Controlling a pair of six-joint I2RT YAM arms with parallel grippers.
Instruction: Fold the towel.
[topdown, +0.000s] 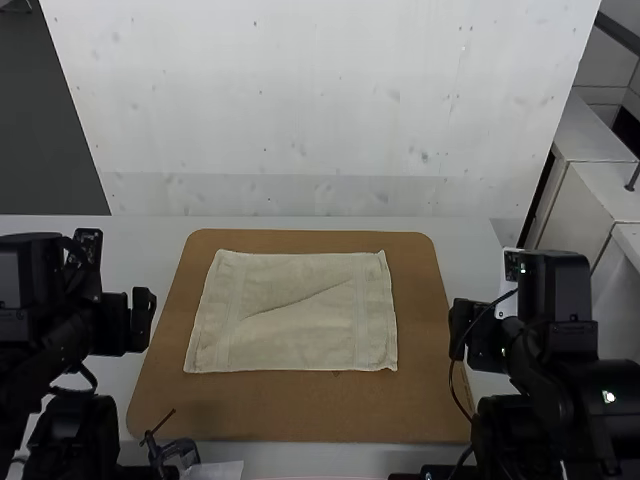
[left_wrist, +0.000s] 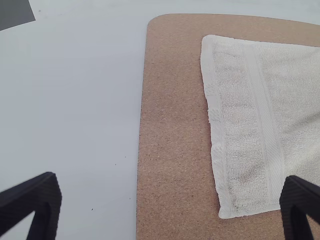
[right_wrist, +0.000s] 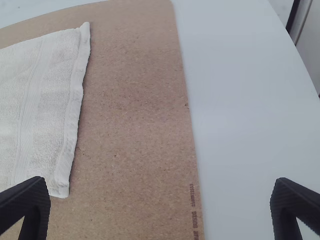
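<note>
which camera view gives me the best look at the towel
The high view: there the towel lies spread on the brown board with all four corners and a diagonal crease in sight. The left wrist view has one banded end up close, cut off at the frame's edge; the right wrist view has the other end, also cut off.

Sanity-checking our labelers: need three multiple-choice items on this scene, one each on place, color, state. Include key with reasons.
1. Where is the towel?
A) hanging from a pincer
B) on the board
C) off the board

2. What color is the board?
A) brown
B) green
C) black

3. How is the left pincer?
A) shut on the towel
B) shut, empty
C) open

Key:
1 B: high view shows board all around the towel.
2 A: its bare surface is brown in all views.
3 C: left wrist view shows its fingers wide apart.
</note>
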